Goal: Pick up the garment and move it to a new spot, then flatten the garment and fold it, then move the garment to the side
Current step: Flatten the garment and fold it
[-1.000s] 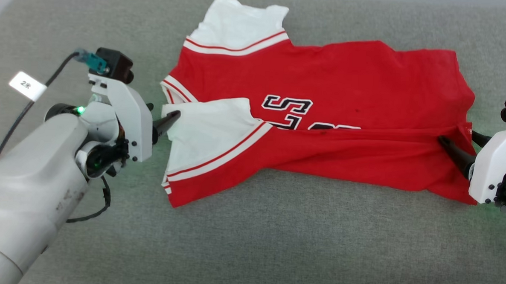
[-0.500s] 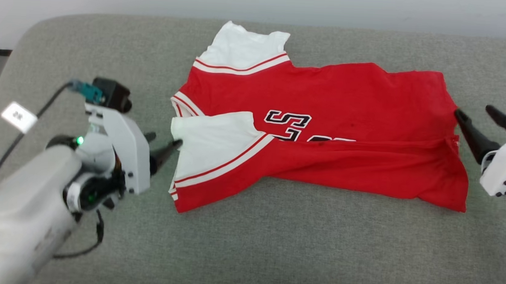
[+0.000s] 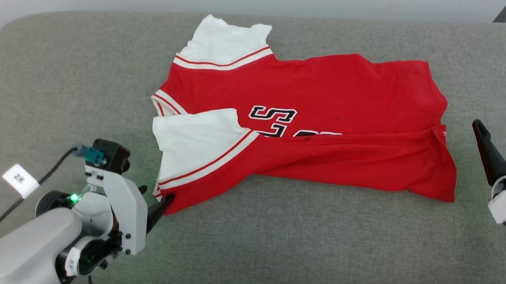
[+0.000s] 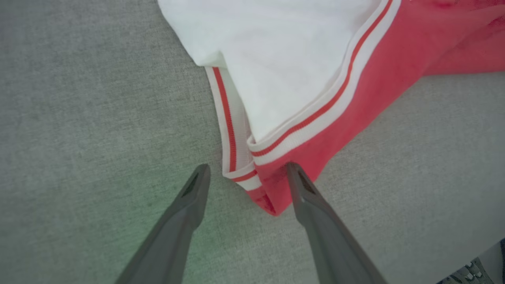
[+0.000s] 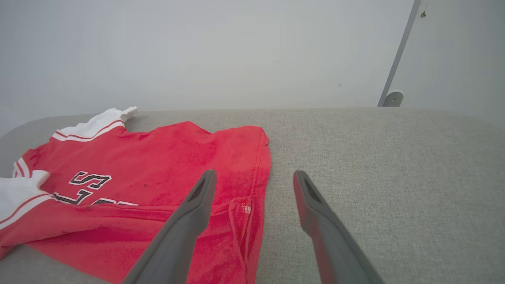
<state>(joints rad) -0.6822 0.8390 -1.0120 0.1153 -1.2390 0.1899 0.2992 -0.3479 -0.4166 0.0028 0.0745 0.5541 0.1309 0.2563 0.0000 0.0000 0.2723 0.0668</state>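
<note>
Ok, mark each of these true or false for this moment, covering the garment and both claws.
1. Both claws stand open. True: left claw, right claw.
2. The right claw grips the hem. False: it holds nothing; in the head view it sits off to the side of the garment, beside the hem.
3. The left claw straddles the near corner below the white sleeve. True.
4. All the chest lettering shows. False: a fold of red cloth covers its lower part.
5. The garment lies on a wooden table. False: it lies on a grey cushion.
</note>
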